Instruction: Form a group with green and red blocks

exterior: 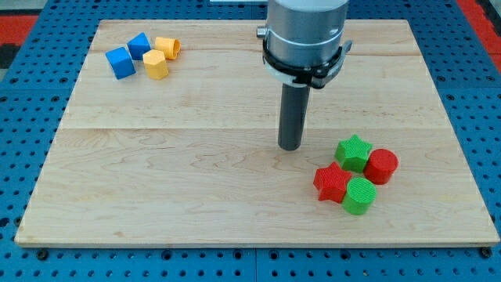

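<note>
Starting at the view's upper left, two blue blocks and two yellow blocks cluster on the wooden board. My tip, a bare rod with no claw to open or close, stands just left of the group. At the lower right, the red star, green star, green cylinder and red cylinder sit touching.

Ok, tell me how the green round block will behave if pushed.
The green round block stands on a flat end, so it should slide, not roll. It touches the red star block, so that would likely move too. My tip stands apart.
</note>
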### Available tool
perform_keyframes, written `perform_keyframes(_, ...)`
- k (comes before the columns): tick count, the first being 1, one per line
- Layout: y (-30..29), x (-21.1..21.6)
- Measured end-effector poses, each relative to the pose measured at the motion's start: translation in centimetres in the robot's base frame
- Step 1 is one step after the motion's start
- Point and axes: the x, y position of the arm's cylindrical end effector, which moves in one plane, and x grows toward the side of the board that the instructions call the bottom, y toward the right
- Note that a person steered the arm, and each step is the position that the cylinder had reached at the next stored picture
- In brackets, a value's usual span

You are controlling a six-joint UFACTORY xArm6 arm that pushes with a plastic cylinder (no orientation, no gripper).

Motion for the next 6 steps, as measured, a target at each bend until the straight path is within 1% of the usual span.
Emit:
perform_keyframes(1, 1.6, -3.8)
perform_keyframes(2, 3.0, -8.9)
perform_keyframes(4, 3.0, -20.4)
perform_keyframes(5, -3.0, -25.6)
perform_keyframes(6, -8.2, -27.5)
